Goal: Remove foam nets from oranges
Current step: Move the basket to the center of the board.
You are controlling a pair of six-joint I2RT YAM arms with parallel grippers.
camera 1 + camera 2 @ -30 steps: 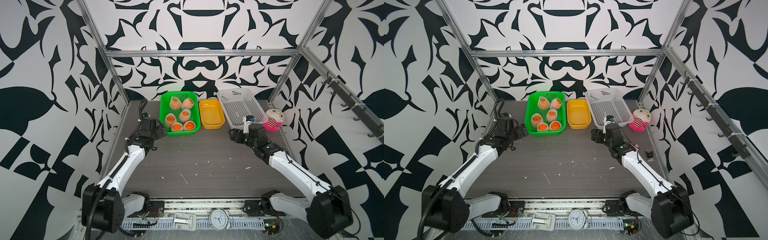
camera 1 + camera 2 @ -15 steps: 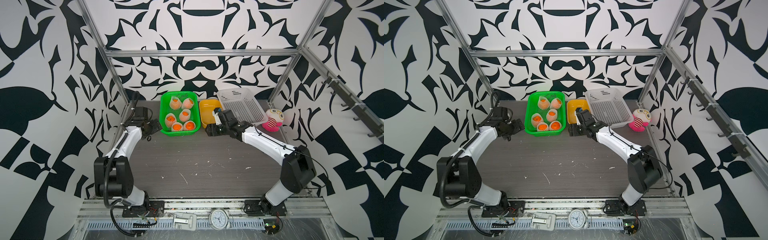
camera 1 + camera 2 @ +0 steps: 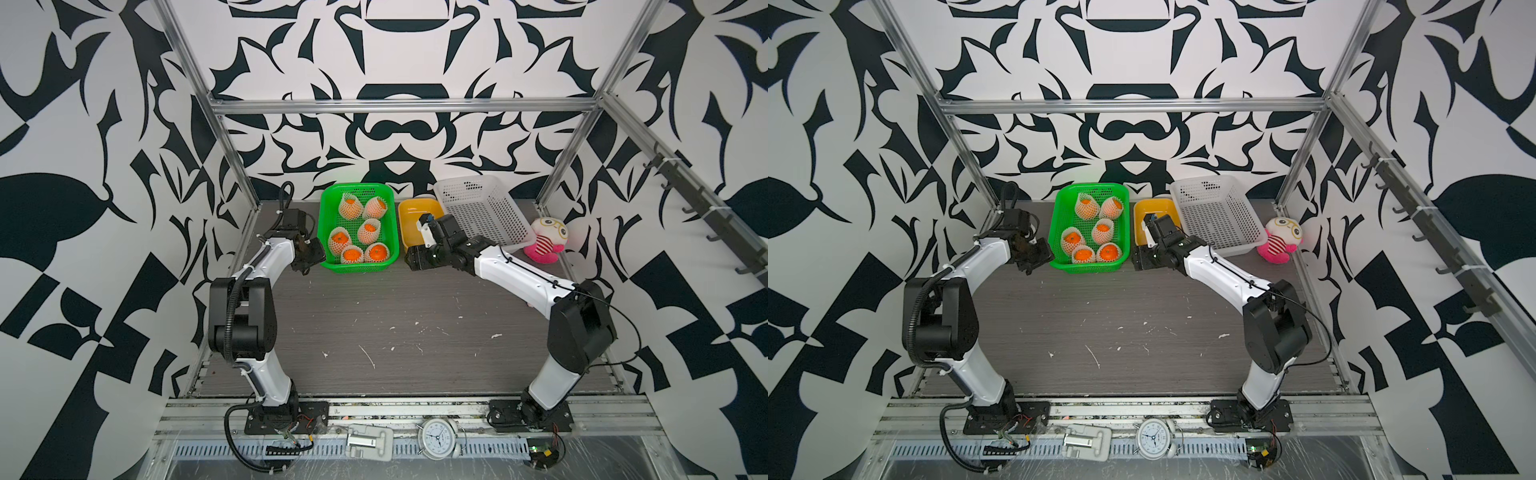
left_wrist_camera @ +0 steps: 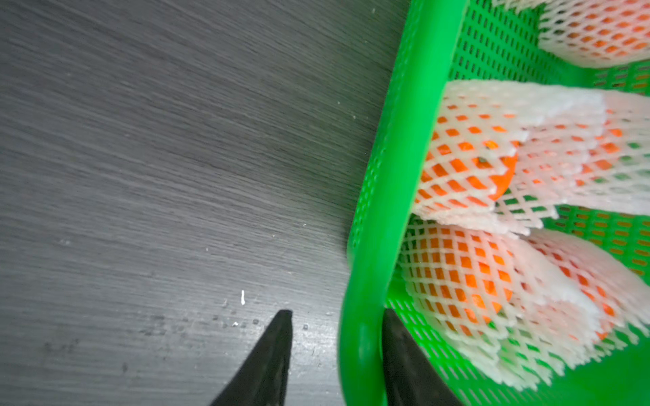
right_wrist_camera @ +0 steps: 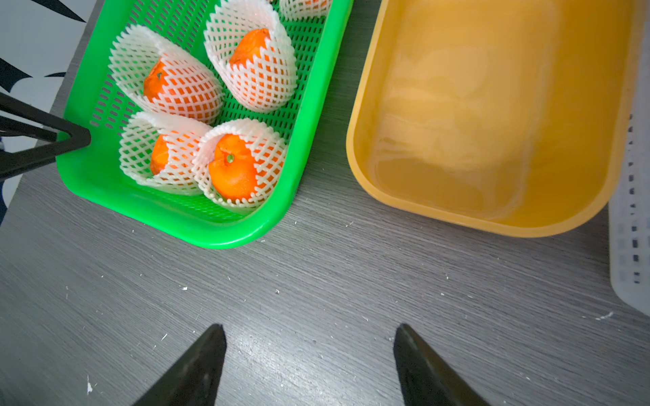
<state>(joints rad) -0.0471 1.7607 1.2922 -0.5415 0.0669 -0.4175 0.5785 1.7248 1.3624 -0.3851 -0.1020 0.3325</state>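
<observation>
Several oranges [image 3: 352, 253] [image 5: 234, 172], each wrapped in a white foam net [image 3: 369, 230] [image 5: 165, 88], lie in a green basket [image 3: 357, 270] [image 3: 1088, 269] at the back of the table. My left gripper [image 3: 318, 257] [image 4: 337, 313] straddles the basket's left rim [image 4: 404, 140]. One finger is inside against the rim; the other is outside, with a gap to it. My right gripper [image 3: 411, 259] [image 5: 309, 327] hangs open over bare table, between the green basket's near right corner and the yellow tub, holding nothing.
A yellow tub [image 3: 409, 210] [image 5: 492, 225] stands right of the green basket, with a white perforated basket [image 3: 465, 180] beside it. A plush toy [image 3: 546, 239] sits at the far right. An alarm clock [image 3: 436, 438] rests on the front rail.
My left gripper has moved to the green basket's rim and its jaws have narrowed around it. My right arm swung left from before the white basket to before the yellow tub.
</observation>
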